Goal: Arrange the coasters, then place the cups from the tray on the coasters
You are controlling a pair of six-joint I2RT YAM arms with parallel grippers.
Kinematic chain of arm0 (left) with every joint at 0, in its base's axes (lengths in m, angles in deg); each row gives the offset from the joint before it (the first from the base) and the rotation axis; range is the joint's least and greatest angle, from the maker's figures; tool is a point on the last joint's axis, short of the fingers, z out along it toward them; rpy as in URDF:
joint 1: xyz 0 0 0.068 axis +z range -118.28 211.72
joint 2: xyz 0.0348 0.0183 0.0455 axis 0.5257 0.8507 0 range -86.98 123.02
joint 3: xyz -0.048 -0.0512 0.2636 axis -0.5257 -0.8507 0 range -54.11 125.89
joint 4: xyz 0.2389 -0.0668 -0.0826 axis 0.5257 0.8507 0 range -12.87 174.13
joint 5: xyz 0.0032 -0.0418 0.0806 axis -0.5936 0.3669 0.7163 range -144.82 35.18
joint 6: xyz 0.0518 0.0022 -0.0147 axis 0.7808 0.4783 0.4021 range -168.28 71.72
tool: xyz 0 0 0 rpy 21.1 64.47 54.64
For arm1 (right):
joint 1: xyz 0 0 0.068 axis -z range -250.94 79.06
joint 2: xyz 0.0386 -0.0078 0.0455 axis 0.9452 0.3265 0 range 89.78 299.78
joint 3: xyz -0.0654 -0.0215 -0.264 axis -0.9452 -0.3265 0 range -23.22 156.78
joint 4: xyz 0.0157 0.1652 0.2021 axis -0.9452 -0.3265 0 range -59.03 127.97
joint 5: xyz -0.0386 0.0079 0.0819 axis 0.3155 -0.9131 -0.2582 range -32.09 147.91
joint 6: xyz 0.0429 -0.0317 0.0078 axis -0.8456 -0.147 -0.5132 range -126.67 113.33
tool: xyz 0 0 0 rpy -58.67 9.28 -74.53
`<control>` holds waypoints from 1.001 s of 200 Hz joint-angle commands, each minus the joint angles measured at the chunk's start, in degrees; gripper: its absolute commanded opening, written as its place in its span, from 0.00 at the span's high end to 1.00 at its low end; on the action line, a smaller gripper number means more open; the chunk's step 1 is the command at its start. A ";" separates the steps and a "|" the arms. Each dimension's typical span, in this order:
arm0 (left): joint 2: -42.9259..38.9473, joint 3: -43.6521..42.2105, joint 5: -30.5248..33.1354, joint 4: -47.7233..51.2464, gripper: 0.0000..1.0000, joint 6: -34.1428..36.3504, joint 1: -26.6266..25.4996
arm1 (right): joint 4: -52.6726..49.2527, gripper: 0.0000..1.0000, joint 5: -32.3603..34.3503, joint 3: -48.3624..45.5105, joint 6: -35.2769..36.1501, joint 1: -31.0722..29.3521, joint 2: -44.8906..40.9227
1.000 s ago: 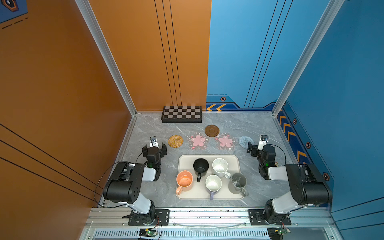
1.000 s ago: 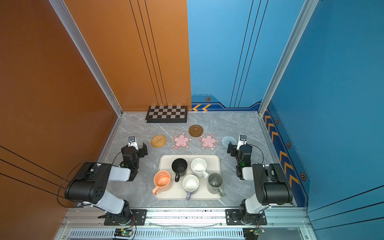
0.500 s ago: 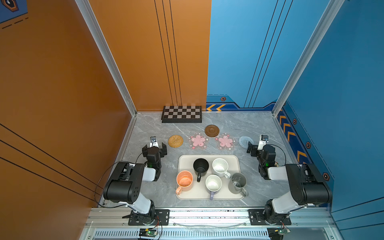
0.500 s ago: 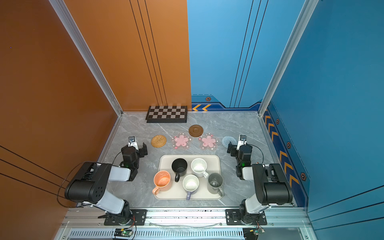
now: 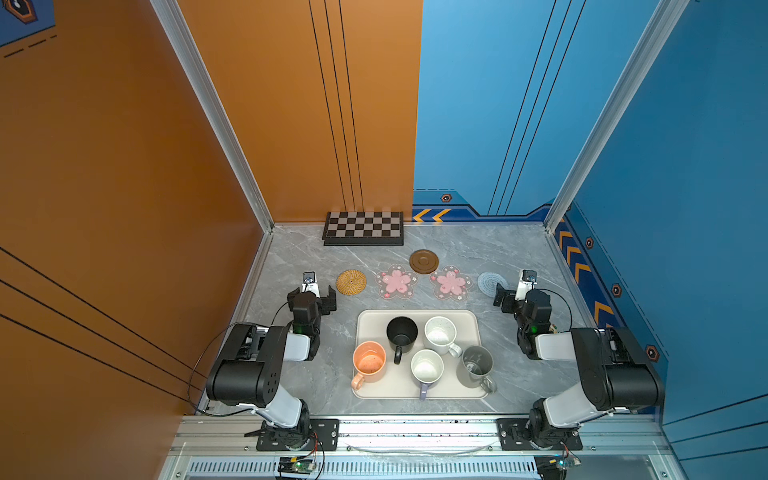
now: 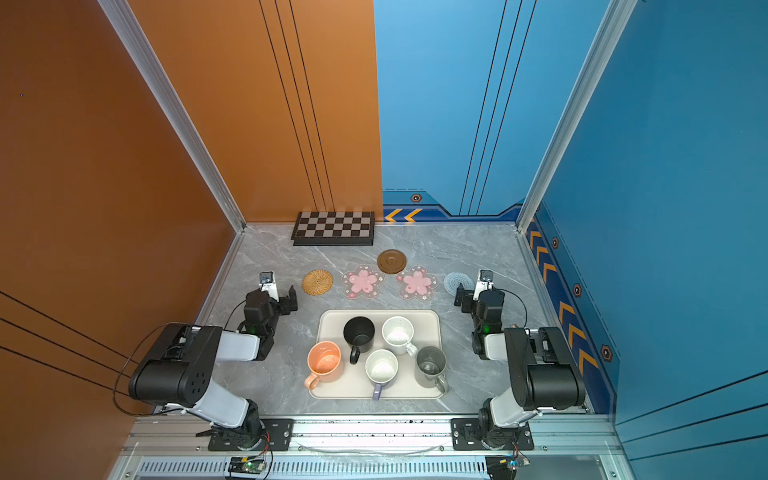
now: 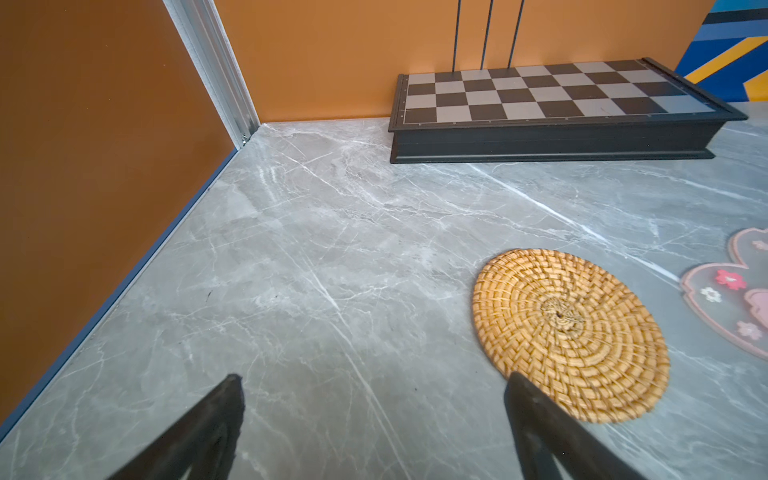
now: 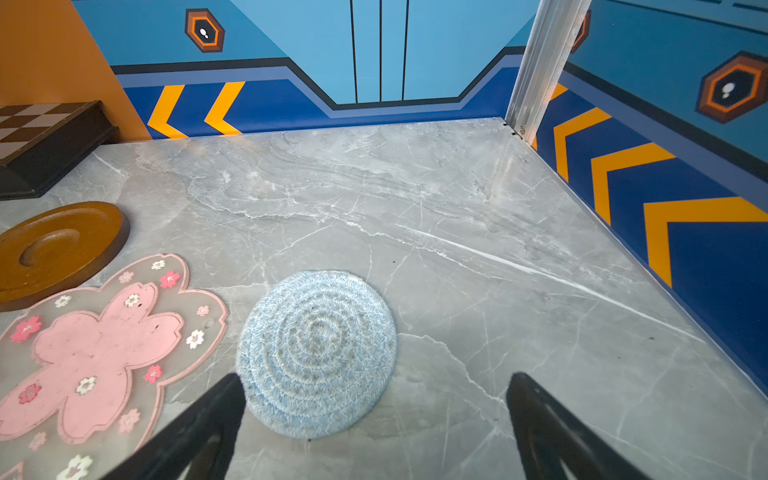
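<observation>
Coasters: five on table behind tray, rattan, two pink and blue in a row, wooden set back between the pinks; cups all in tray; left gripper spread, empty, by rattan; right gripper likewise by blue; advise sliding wooden flat into line

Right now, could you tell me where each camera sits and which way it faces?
Top views: high above the robot's table edge, looking down and forward at tray, coasters, chessboard; both arms show, left gripper and right gripper open.
Left wrist: low on the left arm, facing the far left corner, rattan coaster, chessboard; its fingertips show.
Right wrist: low, facing the far right corner and grey-blue coaster; its fingertips show.
Shared: all four show the chessboard.
</observation>
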 commanded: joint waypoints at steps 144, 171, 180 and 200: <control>-25.30 2.64 19.54 14.60 0.02 4.07 -10.04 | -25.65 0.00 -4.74 8.84 -4.02 3.92 -12.91; -29.14 6.73 21.91 24.01 0.02 3.08 -13.08 | -36.13 0.00 -5.12 13.95 -2.65 3.92 -16.68; -29.96 8.53 22.30 28.27 0.02 2.25 -13.84 | -36.29 0.00 -5.13 14.15 -2.63 3.88 -18.15; -30.65 12.71 21.94 37.44 0.02 0.12 -14.90 | -37.31 0.00 -4.17 14.81 -3.12 3.92 -21.50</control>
